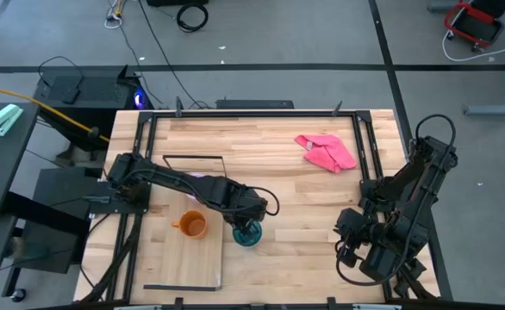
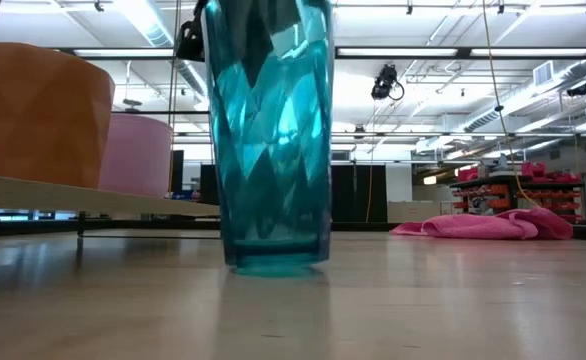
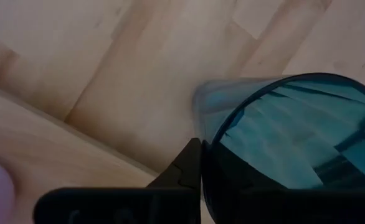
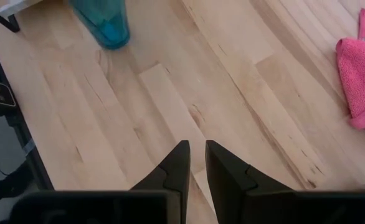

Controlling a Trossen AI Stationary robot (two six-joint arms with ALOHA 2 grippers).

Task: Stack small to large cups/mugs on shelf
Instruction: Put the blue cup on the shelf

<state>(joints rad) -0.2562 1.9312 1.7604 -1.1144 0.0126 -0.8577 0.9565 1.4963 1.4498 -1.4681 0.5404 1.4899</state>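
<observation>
Left claw grips the tumbler rim on the counter; thin grip may slip, tipping it.

Right claw narrow, empty.

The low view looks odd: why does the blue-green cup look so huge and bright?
In the low view the teal tumbler stands close to the lens, and ceiling lights shine through its facets; the orange mug beside it looks soft. In the left wrist view the tumbler's rim takes up much of the right half, blurred.
</observation>
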